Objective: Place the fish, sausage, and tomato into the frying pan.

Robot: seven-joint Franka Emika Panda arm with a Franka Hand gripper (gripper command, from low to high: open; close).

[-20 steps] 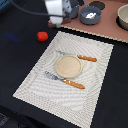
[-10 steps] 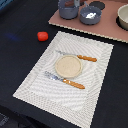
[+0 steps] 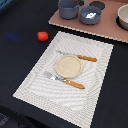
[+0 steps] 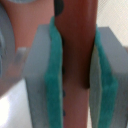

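Observation:
In the wrist view my gripper (image 4: 76, 75) is shut on the sausage (image 4: 75, 45), a reddish-brown rod held upright between the green pads (image 4: 52, 75). The gripper is out of the exterior view. The frying pan (image 3: 82, 17), blue-grey and shallow, sits on the brown board at the back, and a white glare shows inside it. The tomato (image 3: 42, 36), a small red ball, rests on the dark table to the exterior view's left of the placemat.
A taller grey pot (image 3: 67, 8) stands beside the pan, and a cream bowl (image 3: 123, 17) at the board's right end. The striped placemat (image 3: 35, 85) holds a tan plate (image 3: 67, 66), an orange-handled knife (image 3: 86, 58) and a fork (image 3: 72, 83). A grey rim (image 4: 6, 47) shows in the wrist view.
The arm, which stood over the pot at the top of the exterior view, has moved up out of that view. The tomato and tableware have not moved.

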